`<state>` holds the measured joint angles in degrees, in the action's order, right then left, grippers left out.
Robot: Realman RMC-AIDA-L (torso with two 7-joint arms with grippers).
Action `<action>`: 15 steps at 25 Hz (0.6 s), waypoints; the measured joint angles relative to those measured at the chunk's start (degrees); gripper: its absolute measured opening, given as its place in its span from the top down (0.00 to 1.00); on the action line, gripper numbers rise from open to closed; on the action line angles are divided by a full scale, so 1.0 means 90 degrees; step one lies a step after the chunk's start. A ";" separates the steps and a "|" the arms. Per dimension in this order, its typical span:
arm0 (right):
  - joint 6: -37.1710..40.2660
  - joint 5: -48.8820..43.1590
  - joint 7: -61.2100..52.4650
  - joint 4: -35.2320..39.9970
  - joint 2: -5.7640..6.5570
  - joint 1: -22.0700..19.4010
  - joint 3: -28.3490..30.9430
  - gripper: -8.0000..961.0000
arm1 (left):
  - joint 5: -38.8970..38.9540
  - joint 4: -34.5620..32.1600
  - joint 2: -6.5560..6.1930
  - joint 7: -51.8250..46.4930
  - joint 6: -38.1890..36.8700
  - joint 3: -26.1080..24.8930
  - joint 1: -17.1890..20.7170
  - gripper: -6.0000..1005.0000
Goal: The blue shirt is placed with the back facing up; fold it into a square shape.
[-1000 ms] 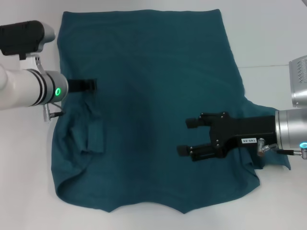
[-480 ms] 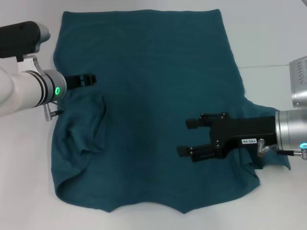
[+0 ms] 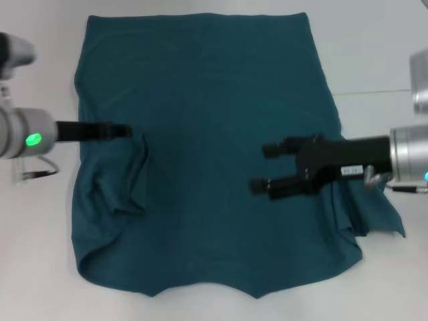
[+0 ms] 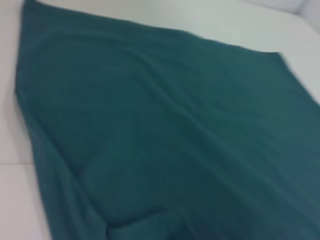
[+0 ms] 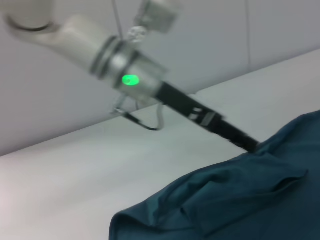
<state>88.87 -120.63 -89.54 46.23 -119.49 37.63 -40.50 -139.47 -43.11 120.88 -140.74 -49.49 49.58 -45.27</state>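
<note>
The blue shirt lies spread on the white table, plain side up, and fills most of the head view. Its left sleeve is folded inward and rumpled. My left gripper is at the shirt's left edge, just above that fold. In the right wrist view the left gripper meets a raised peak of the shirt and is opening. My right gripper is open and empty, hovering over the shirt's right half. The left wrist view shows the shirt and some of the white table.
The white table shows bare to the left and right of the shirt. A thin seam line crosses the table on the right. The shirt's right sleeve lies under my right arm.
My left arm has drawn back to the left, and its gripper has shifted to the sleeve fold. The fold has bunched slightly rightward. My right gripper has shifted slightly up.
</note>
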 joint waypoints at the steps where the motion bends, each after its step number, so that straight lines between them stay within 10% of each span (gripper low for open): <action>1: 0.0073 -0.0010 -0.0313 0.0272 0.0000 0.0004 -0.0056 0.09 | 0.0166 -0.0399 -0.0009 0.0173 -0.0417 0.0003 0.0235 0.42; 7: 0.0562 -0.0136 -0.2698 0.2687 0.0012 0.0111 -0.0881 0.10 | 0.0822 -0.1525 -0.0398 0.0984 -0.2513 -0.0084 0.1153 0.31; 15: 0.1411 -0.1995 -0.5186 0.3972 -0.0106 0.1449 -0.1197 0.12 | 0.0824 -0.1462 -0.0503 0.2115 -0.3662 -0.0802 0.1350 0.32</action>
<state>101.57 -138.58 -136.21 81.98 -120.45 50.67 -51.28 -132.05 -56.27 116.35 -121.71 -82.45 42.36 -33.12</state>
